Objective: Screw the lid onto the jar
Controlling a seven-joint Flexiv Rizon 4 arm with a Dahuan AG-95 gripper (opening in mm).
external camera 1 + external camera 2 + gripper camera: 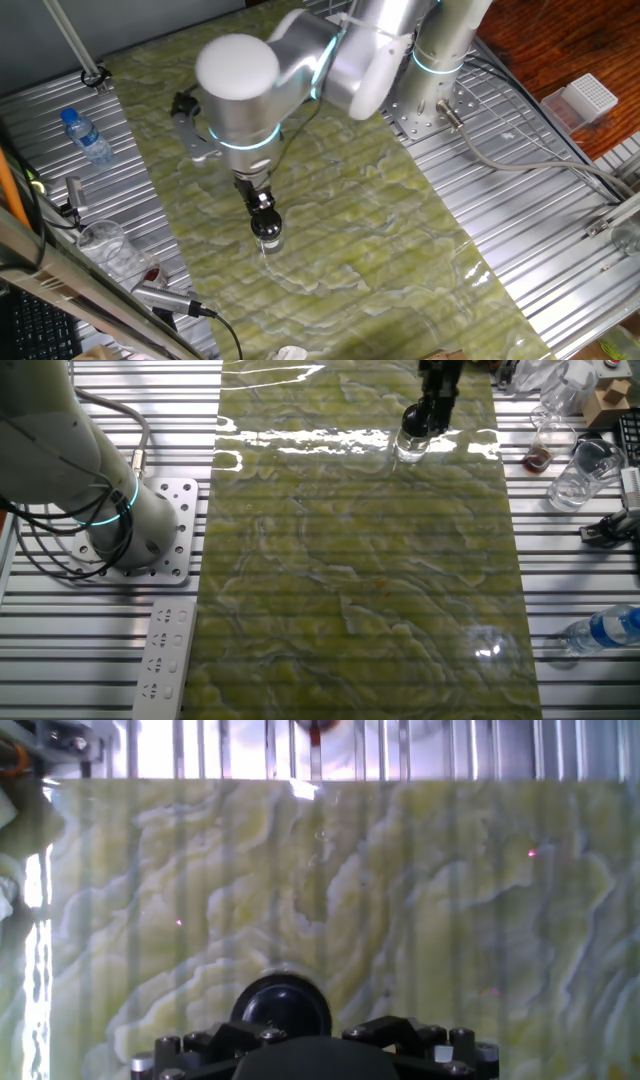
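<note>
Pincer (422, 422) above black lid (415, 420), jar (411, 446) beneath

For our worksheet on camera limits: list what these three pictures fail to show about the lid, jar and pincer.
- Jar: its threads are too small in both fixed views; the lid covers it in the hand view.
- Pincer: fingertips cut off by the hand view's bottom edge; grip unclear.
- Lid seating: too small to judge.

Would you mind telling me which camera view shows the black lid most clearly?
The hand view shows the lid best: its glossy round top fills the lower centre, just ahead of the gripper. In one fixed view it is only a small dark cap on the jar under the gripper; in the other fixed view it is small and far off, blending into the fingers.
</note>
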